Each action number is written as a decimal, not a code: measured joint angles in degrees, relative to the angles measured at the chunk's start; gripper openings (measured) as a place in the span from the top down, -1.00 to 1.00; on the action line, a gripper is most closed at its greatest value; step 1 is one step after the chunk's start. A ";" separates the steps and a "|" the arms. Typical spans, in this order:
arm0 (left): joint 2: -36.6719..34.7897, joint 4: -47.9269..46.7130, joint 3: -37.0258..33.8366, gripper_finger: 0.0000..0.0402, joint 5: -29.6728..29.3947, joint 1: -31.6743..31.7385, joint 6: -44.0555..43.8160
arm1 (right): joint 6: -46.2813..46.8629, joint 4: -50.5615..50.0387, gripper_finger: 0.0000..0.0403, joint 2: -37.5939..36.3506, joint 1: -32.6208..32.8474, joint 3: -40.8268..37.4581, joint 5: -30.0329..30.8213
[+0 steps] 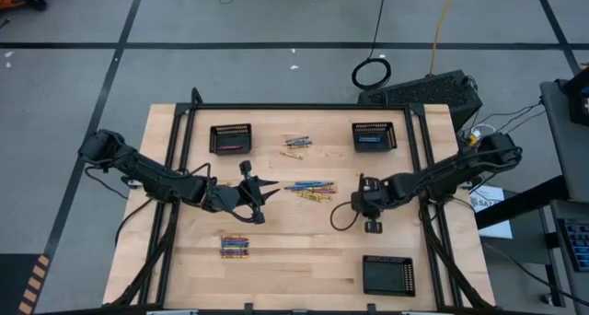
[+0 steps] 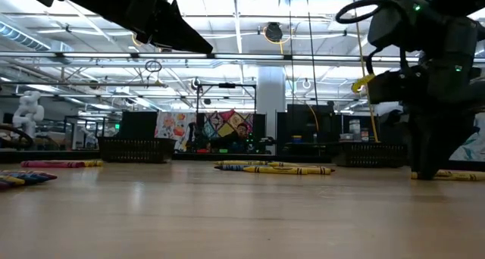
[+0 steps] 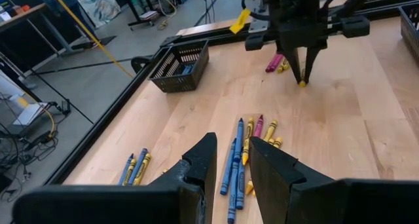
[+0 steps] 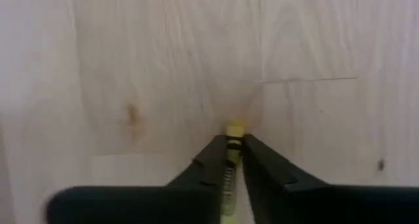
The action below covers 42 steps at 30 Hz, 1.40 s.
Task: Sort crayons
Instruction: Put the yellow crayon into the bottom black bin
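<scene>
Wooden bench (image 1: pixel 304 250), carrying three black mesh baskets and several lots of crayons. Far-left basket (image 1: pixel 230 138): a pink item shows inside, judged a crayon already sorted. Far-right basket (image 1: pixel 374 137): a blue item shows inside, likewise judged sorted. Near-right basket (image 1: pixel 387 275): contents cannot be told. Loose stock remaining: a small mixed cluster (image 1: pixel 295 146) between the two far baskets; a larger mixed scatter (image 1: pixel 310 189) of blue, yellow and pink at the bench's middle; a tidy mixed bundle (image 1: pixel 235 248) toward the near-left; a few pink and yellow ones beside the right gripper. Right gripper (image 4: pixel 232 160): lowered to the bench surface to the right of the middle scatter, fingers closed on a single yellow crayon (image 4: pixel 230 160), the crayon's tip poking out past the fingertips against the wood; the left wrist view shows the same gripper pointing straight down with a yellow speck at its tip. Left gripper (image 1: pixel 260 192): held above the bench just left of the middle scatter, fingers parted by a narrow gap and holding nothing, waiting. Progress, as a judgement: early. A few pieces appear binned, one yellow is in hand but not yet delivered, and most of the crayons across four groups are left to sort by colour.
</scene>
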 joint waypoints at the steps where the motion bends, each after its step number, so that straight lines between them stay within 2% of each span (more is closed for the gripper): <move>1: -0.01 -0.02 0.00 0.56 0.00 0.00 0.00 | 0.09 -0.18 0.95 -0.65 0.76 -0.06 0.59; 5: 0.00 -0.02 0.00 0.56 0.00 0.00 0.00 | 4.25 -2.06 0.96 -4.81 4.83 0.00 1.01; 12: 0.00 0.02 0.00 0.56 0.00 0.00 -0.84 | 15.29 0.82 0.99 -11.13 15.80 6.62 5.99; 16: 0.00 0.00 0.00 0.56 0.00 0.00 -1.27 | 21.05 7.06 0.99 -11.63 23.03 10.36 5.98; 20: -0.01 0.00 0.00 0.56 0.00 0.00 -1.29 | 26.18 13.72 0.99 -11.34 30.73 10.78 6.75; 25: 0.00 0.00 0.00 0.56 0.00 -0.11 -1.29 | 36.24 11.49 0.99 -8.19 38.38 10.78 11.97; 28: 0.00 0.00 0.00 0.56 0.00 -0.15 -1.31 | 40.38 9.78 0.98 -4.92 40.29 10.78 12.01; 33: 0.00 0.00 0.00 0.56 -0.02 -0.22 -1.33 | 41.78 9.48 0.98 0.85 40.72 10.78 11.64; 42: 0.00 -0.02 0.00 0.56 0.00 -0.26 -1.33 | 46.51 6.38 0.98 6.49 40.72 10.78 4.46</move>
